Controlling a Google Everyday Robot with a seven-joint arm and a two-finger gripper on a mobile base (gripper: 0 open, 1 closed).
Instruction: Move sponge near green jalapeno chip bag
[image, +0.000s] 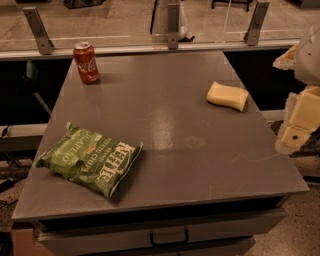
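View over the grey counter (200, 165). The sponge (228, 95) lies flat at upper right, near the counter's right edge. The green jalapeno chip bag (90, 159) lies at lower left, well apart from it. A red soda can (86, 62) stands upright at upper left. The tool (300, 120) sits at the right frame edge, beside the counter; it is open.

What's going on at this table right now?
Nothing is being handled yet. The sponge lies by itself on the right side of the table, well apart from the green jalapeno chip bag, which lies flat at the front left. The robot's gripper hangs just beyond the table's right edge, near the sponge but not touching it. A red soda can stands upright at the back left corner.
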